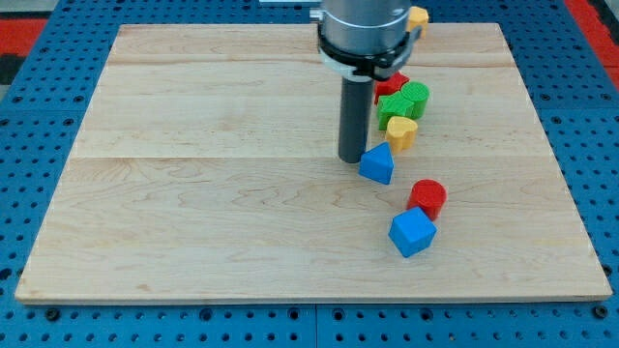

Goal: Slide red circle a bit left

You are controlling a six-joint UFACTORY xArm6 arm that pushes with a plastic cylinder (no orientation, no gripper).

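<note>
- Right of the counter's (193, 193) middle stands the red circle (427, 197), a short upright cylinder that serves as the landmark for everything below.
- Touching it at its lower left is a blue cube (412, 232), set cornerwise toward the view's bottom.
- Up and to the left of the red circle, apart from it, sits a blue triangular block (378, 163).
- My tip (352, 159) rests just beside that blue triangular block on its left, so it is well up and left of the red circle and not touching it.
- Above the red circle, farther toward the view's top, a yellow block (401, 131), two green blocks (405, 100) and another red block (395, 82) crowd together; their shapes are hard to make out.
- Far above the red circle, at the counter's top edge, another yellow block (418, 16) peeks out beside the arm's housing.
- No fingers exist on this rod, so nothing is gripped.
</note>
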